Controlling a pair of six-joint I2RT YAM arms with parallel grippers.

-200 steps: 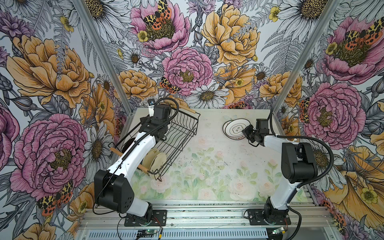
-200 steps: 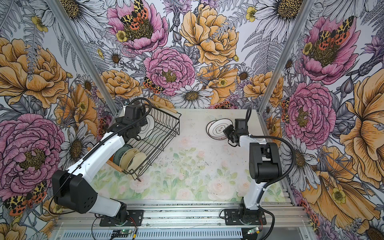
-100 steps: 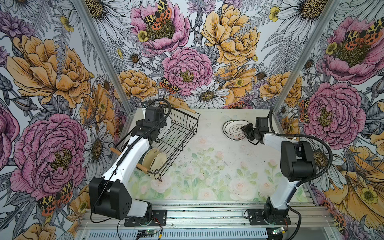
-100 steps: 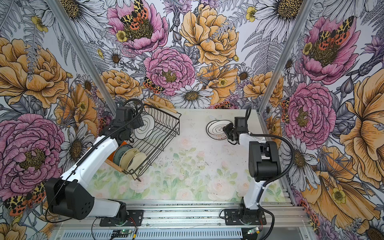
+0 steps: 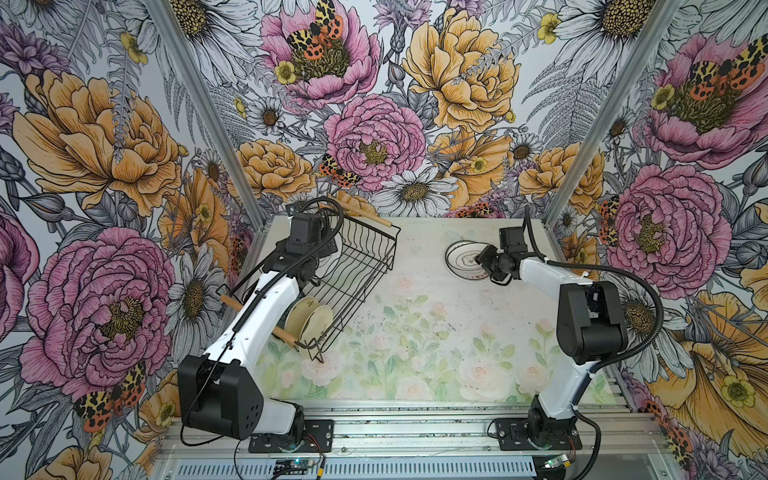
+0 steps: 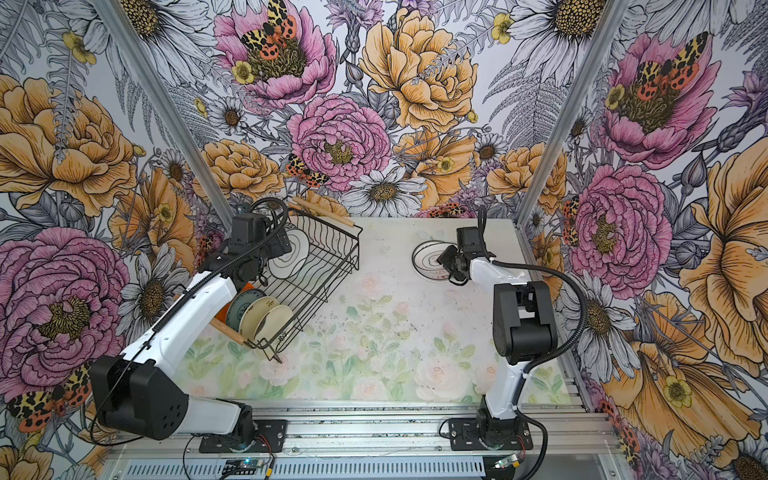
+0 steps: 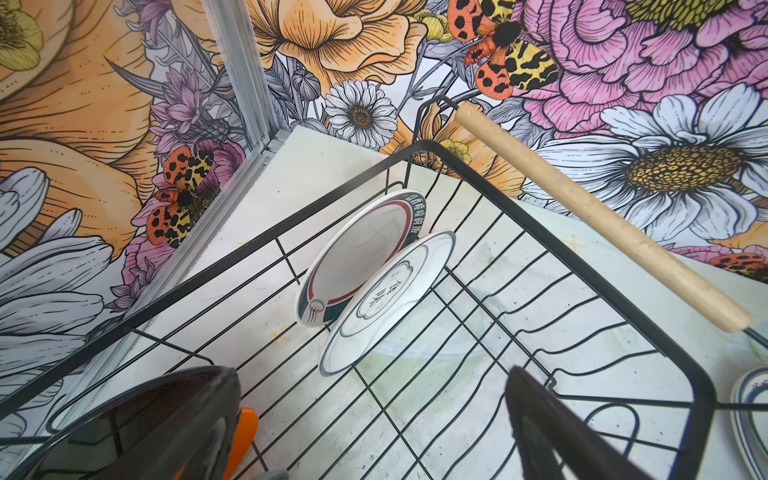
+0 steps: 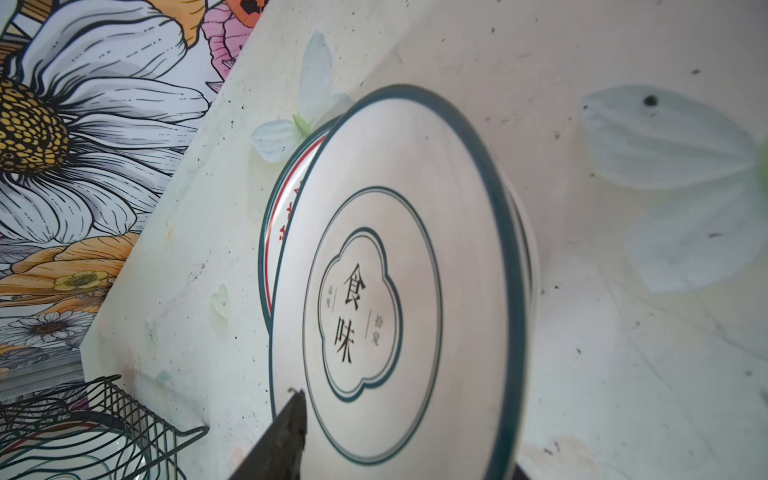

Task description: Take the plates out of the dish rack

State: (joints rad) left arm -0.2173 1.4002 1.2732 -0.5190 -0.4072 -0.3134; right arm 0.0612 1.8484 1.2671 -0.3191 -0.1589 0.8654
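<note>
The black wire dish rack [image 5: 365, 266] [image 6: 328, 259] stands at the back left of the table. Cream plates [image 5: 309, 322] [image 6: 266, 318] stand in its near end, with a teal plate [image 6: 241, 305] behind them. Two white plates [image 7: 374, 270] stand at its far end, and an orange plate edge [image 7: 245, 432] shows by one finger. My left gripper [image 7: 372, 374] [image 6: 278, 253] hangs open over the rack with nothing between its fingers. My right gripper [image 8: 409, 432] [image 5: 484, 259] is open over a white plate [image 8: 395, 249] that lies on a stack of plates [image 5: 461, 259] [image 6: 426, 259].
The rack's wooden handles [image 7: 590, 208] [image 5: 257, 318] run along its two short ends. The floral back wall and a metal corner post [image 7: 241, 83] stand close behind the rack. Bare table mat [image 5: 415, 332] lies between the rack and the stack.
My right gripper's jaws have spread apart around the top plate of the stack. My left arm has shifted a little to the left over the rack and stays open.
</note>
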